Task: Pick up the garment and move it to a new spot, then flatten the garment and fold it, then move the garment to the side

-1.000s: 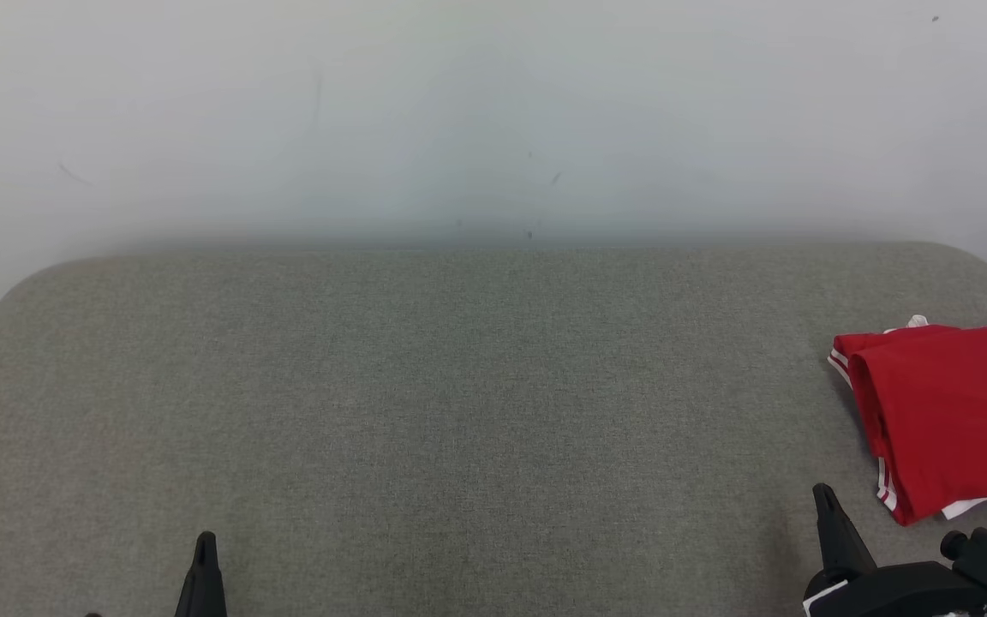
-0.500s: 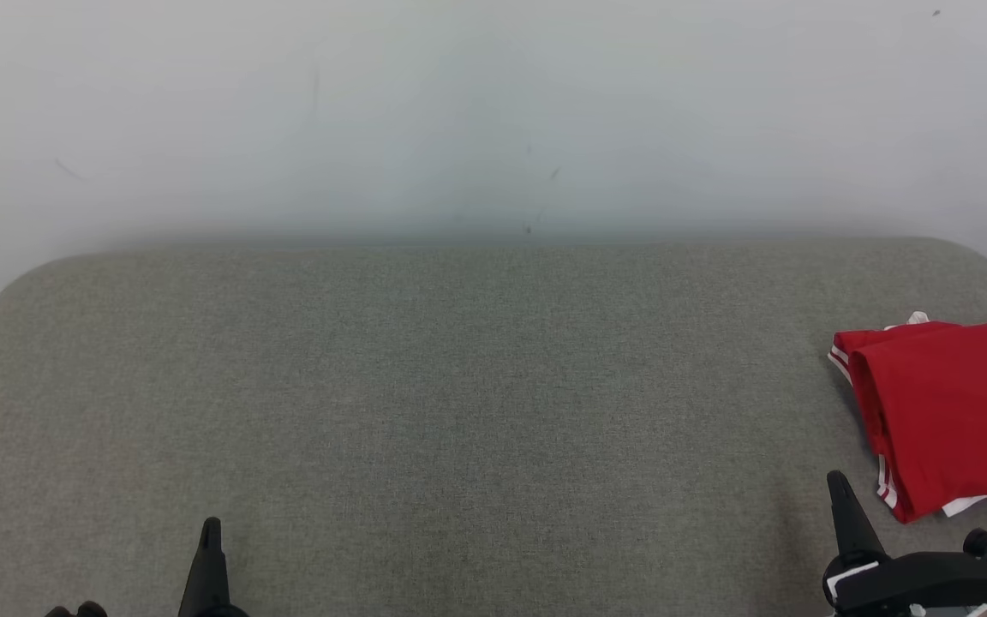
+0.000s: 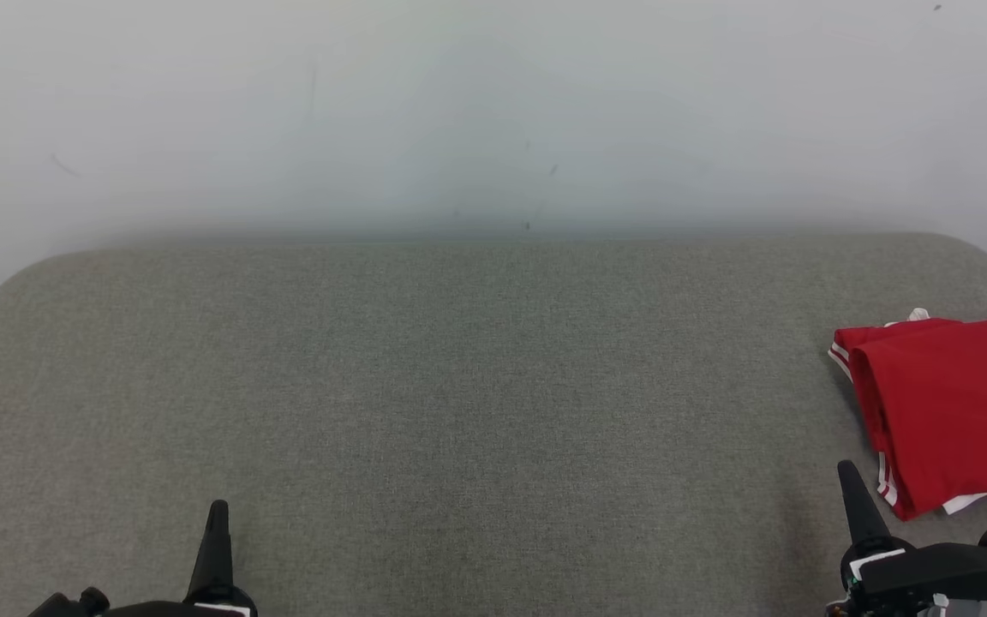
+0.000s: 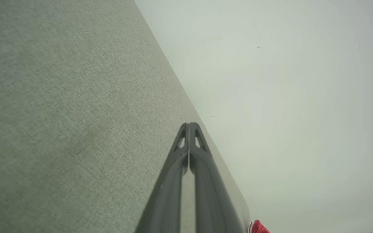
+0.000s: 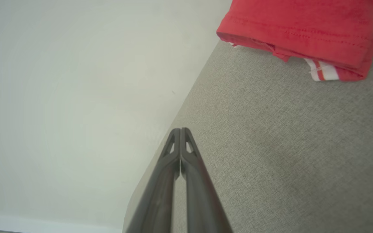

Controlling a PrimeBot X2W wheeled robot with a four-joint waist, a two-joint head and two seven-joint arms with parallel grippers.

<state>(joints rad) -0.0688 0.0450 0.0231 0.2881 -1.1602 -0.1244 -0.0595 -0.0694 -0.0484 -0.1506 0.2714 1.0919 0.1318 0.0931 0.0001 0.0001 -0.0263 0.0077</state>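
Red shirt: the red shirt (image 3: 948,411) is lying folded on the grey cushion (image 3: 459,386), ahead of the right jaws and out to their right, near them but not touching
Long axis: its rolled edge with the white stripes is running roughly the way the right fingers are pointing; the picture's edge is cutting off its far side, so the full length cannot be told
Nearer arm: the right gripper (image 3: 850,473) is sitting just beside the shirt's near corner, while the left gripper (image 3: 218,512) is sitting well apart from it, across bare cushion
Right jaws: pressing together, pinching nothing
Left jaws: pressing together, pinching nothing
Arm pose: both arms are lying low at the near edge, fingers pointing forward toward the pale wall (image 3: 459,103) and hovering clear of the fabric
Stage, as a judgement: the folding and setting aside are looking done
Next reach, as a judgement: any further nudge is falling to the right arm, swinging right of its jaws
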